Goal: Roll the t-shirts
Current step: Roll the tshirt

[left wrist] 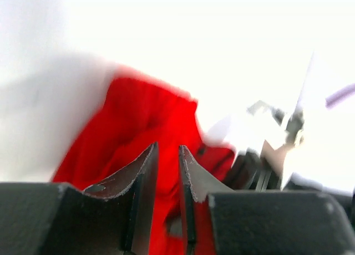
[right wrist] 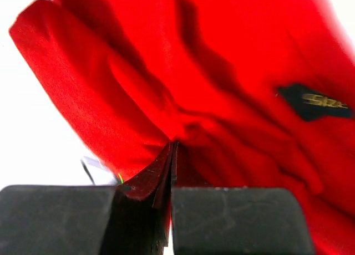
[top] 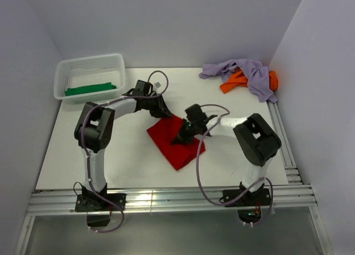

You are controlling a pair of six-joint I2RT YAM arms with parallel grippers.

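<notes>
Red shirt (top: 176, 141) lies folded as a flattish patch at centre frame of the top view, on the white table (top: 111, 155). Its upper corner is under the left tool (top: 162, 110) and its middle under the right tool (top: 180, 137).

Right wrist view: right tool (right wrist: 171, 147) has its jaws pressed together, pinching a raised fold of red shirt (right wrist: 222, 72). Cloth creases fan out from the tips. Small black label (right wrist: 313, 102) at right of that frame.

Left wrist view, blurred: left tool (left wrist: 168, 149) has its jaws a narrow slit apart, just over red shirt (left wrist: 138, 133). Red shows through the slit; cannot tell whether any cloth is caught.

Green shirt (top: 91, 89) lies in the basket (top: 89, 64), upper left. Lavender shirt (top: 244, 72) is heaped over the orange shirt (top: 233, 84), upper right, well apart from the tools.
</notes>
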